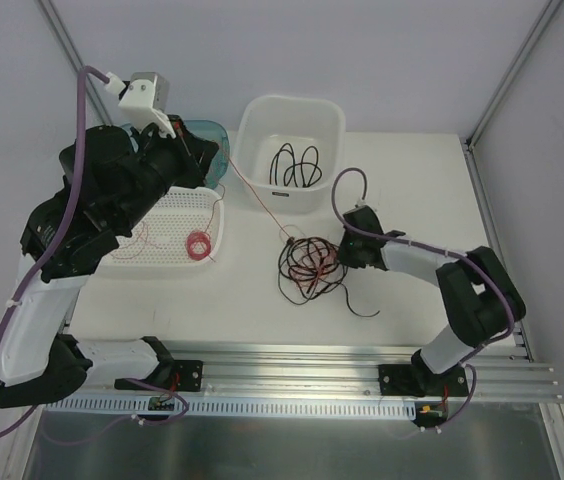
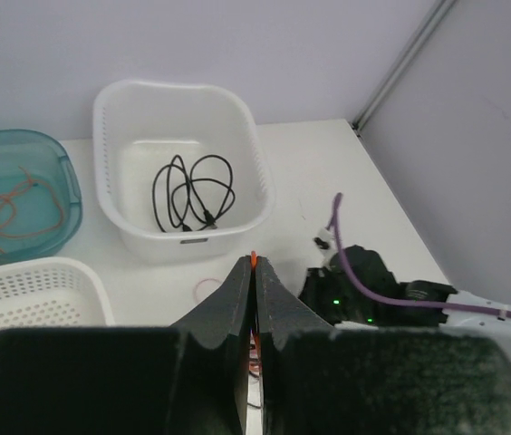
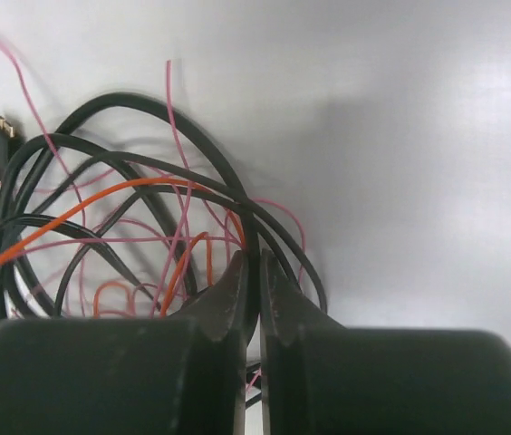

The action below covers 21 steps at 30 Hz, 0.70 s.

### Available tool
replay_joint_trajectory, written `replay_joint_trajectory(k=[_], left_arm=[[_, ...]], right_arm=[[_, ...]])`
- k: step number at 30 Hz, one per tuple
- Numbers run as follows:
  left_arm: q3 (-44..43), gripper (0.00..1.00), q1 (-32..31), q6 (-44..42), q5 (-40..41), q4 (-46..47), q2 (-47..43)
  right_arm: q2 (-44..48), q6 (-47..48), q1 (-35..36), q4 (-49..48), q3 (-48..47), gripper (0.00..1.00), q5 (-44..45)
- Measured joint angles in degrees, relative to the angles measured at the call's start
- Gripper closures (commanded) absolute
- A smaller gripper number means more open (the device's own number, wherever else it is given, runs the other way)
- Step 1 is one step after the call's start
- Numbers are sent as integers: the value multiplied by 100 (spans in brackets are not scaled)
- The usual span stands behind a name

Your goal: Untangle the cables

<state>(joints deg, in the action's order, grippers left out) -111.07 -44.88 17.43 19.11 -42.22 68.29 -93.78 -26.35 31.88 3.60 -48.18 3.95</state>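
Top external view shows the left end effector (image 1: 218,165) pinching an orange wire (image 1: 258,205) taut from the cables (image 1: 307,268) while the right end effector (image 1: 337,258) clamps that tangle, mostly unsorted.

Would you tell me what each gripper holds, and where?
Left gripper pinches the orange wire near its tip; right gripper clamps the cables at their right edge.
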Motion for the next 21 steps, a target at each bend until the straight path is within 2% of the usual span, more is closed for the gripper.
replay_joint_trajectory(k=[9, 14, 17, 21], left_arm=[[28, 100, 0, -245, 835, -9, -389], [26, 100, 0, -420, 1276, -7, -514], [26, 100, 0, -525, 1554, -4, -566], [26, 100, 0, -678, 1862, -9, -658]], right_arm=[[1676, 546, -2135, 1373, 538, 99, 474], [2013, 745, -3230, 1825, 538, 99, 466], [2020, 772, -3637, 2017, 538, 99, 374], [2026, 778, -3845, 2133, 538, 99, 240]])
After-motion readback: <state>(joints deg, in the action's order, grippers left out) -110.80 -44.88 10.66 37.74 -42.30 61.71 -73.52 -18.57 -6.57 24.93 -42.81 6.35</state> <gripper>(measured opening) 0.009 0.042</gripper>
